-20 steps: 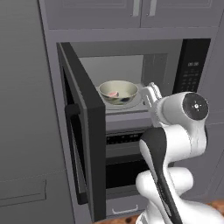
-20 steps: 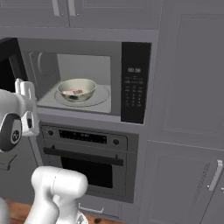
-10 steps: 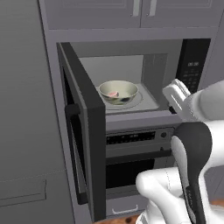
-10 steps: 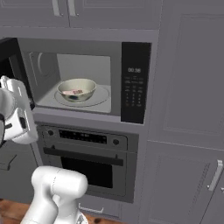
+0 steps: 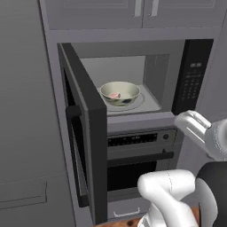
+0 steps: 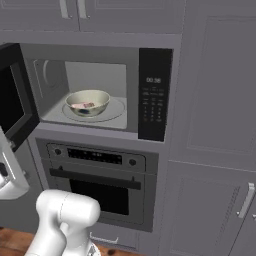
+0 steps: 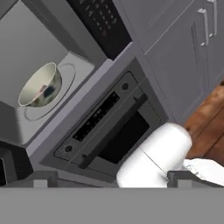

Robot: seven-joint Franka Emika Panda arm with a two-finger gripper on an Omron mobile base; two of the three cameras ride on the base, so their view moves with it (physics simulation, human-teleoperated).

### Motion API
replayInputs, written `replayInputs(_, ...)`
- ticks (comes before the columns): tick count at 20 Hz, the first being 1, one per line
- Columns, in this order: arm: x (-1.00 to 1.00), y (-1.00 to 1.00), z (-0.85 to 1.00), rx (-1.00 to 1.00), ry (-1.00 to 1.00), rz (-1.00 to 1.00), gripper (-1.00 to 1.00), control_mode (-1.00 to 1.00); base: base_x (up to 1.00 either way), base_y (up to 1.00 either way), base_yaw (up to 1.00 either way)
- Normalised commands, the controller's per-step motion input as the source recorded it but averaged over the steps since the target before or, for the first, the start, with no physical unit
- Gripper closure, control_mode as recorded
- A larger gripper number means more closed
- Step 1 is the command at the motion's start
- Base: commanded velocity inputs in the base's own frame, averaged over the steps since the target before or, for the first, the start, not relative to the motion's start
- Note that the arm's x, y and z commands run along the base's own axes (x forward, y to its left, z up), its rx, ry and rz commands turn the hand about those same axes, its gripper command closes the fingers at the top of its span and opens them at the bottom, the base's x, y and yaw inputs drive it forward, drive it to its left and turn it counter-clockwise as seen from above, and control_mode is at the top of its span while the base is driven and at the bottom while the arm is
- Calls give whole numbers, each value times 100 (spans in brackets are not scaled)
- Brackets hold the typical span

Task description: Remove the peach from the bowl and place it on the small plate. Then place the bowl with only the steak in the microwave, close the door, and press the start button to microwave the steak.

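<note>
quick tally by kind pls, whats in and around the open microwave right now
bowl: 1, on the turntable inside the microwave
steak: 1, in the bowl
microwave: 1
door: 1, swung open
keypad panel: 1
oven: 1, below the microwave
total: 6

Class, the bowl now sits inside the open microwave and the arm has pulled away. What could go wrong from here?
1. The door stands wide open; a sweep by the arm might clip its edge rather than push it shut.
2. The gripper sits low and right of the door, so the reach across is awkward.
3. Pressing the keypad before closing would likely fail.
</note>
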Motion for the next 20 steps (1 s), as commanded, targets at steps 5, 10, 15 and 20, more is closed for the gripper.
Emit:
replayInputs(5, -57, 0, -24, -3, 4, 3, -100, -100, 0, 0, 0)
replayInputs(10, -97, 0, 1, -11, -8, 10, -100, -100, 0, 0, 0)
replayInputs(15, -55, 15, 0, -21, -4, 20, -100, -100, 0, 0, 0)
replayInputs(20, -19, 34, 0, -31, 0, 25, -100, -100, 0, 0, 0)
